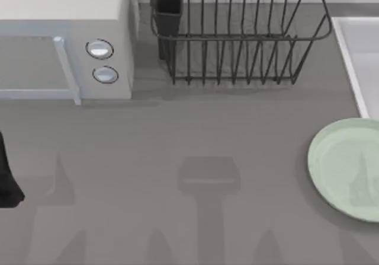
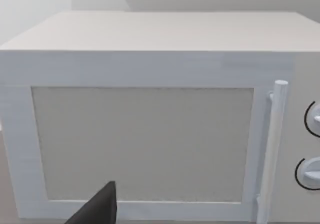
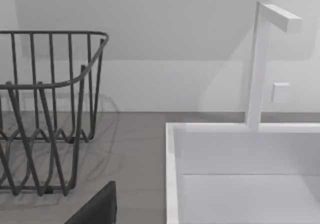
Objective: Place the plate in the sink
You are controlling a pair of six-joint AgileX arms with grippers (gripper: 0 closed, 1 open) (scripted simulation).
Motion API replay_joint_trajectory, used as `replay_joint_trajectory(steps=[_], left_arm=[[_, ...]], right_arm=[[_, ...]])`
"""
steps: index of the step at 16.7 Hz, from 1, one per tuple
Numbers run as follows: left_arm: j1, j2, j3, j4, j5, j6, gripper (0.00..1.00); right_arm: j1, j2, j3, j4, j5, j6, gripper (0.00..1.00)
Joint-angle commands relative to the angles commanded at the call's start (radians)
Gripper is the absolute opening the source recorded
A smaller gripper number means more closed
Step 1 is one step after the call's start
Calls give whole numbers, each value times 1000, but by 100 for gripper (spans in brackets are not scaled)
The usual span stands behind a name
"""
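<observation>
The pale mint-green plate (image 1: 346,167) lies flat on the grey table at the right edge of the top view, partly cut off by the frame. The white sink (image 1: 357,51) sits just behind it at the far right; its rim (image 3: 171,174) and smooth interior face the right wrist view. A dark part of my right gripper (image 3: 97,209) pokes into that view, short of the sink and holding nothing that I can see. My left arm (image 1: 7,182) rests at the table's left edge, and a dark part of my left gripper (image 2: 97,211) faces the microwave door.
A white microwave (image 1: 65,45) with a bar handle and two knobs stands at the back left. A black wire dish rack (image 1: 237,34) stands at the back middle, left of the sink. A white faucet (image 3: 259,63) rises behind the sink.
</observation>
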State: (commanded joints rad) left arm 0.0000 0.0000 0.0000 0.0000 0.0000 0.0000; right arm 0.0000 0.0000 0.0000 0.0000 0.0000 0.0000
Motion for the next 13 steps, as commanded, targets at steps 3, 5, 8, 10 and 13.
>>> replay_joint_trajectory(steps=[3, 5, 8, 10, 13], left_arm=[[0, 0, 0, 0, 0, 0, 100], [0, 0, 0, 0, 0, 0, 100], [0, 0, 0, 0, 0, 0, 100], [0, 0, 0, 0, 0, 0, 100], [0, 0, 0, 0, 0, 0, 100]], right_arm=[[8, 31, 29, -23, 0, 8, 100], [26, 105, 94, -74, 0, 27, 100], [68, 292, 246, -195, 0, 70, 100], [103, 457, 373, -295, 0, 107, 100], [162, 744, 588, -465, 0, 168, 100]])
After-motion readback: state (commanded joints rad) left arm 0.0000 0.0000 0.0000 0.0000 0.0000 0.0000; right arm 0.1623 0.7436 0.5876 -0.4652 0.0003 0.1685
